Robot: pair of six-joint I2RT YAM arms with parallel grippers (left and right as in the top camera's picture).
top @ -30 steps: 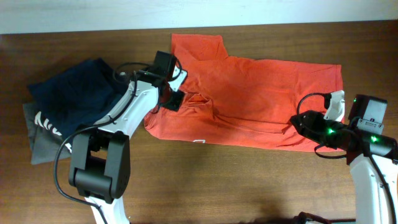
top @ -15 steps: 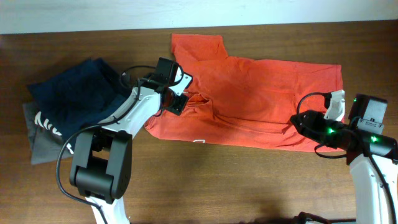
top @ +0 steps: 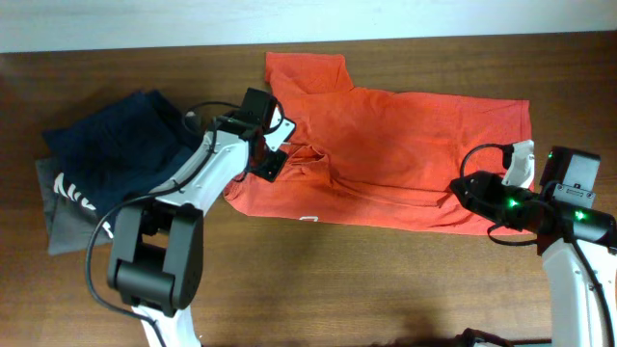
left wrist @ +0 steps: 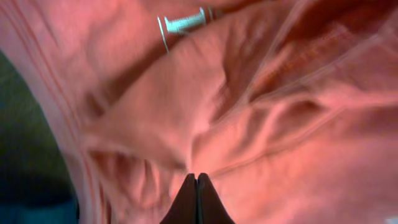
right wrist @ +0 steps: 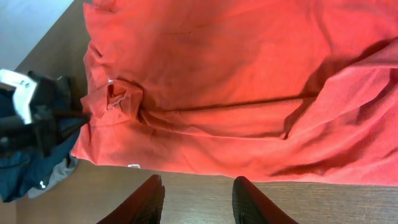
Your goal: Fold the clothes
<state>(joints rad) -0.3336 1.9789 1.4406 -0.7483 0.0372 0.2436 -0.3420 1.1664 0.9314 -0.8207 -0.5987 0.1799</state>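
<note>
**Thin pinch at the collar, the other end free**

The T-shirt (top: 405, 145) lies flat on the table (top: 386, 280). It reaches from the middle of the overhead view toward 3 o'clock, with one sleeve pointing to 12 o'clock. The collar is at its 9 o'clock end.

My left fingers (left wrist: 189, 202) are at that collar, pressed fully together. In the left wrist view the creases of the cloth run together at their tips, so I judge that they pinch a small fold there, not far from the white neck tag (left wrist: 183, 23). I cannot see how many layers are in this pinch.

My right fingers (right wrist: 149, 199) stand apart with nothing between them. They are over the shirt near its 4 o'clock corner, a little inside the hem.

What I worry about:

- The pinch looks very thin. If I lift or pull quickly, the cloth can slide out and the fold falls back crooked.
- If only the top layer is caught, the collar will open and the front will separate from the back.
- The right end is not held. A pull from the left alone can drag the whole shirt instead of folding it.
- The navy garment (top: 116, 145) and the grey garment (top: 58, 226) lie close at 9 o'clock. A pull toward that side may bring the shirt onto them.
</note>
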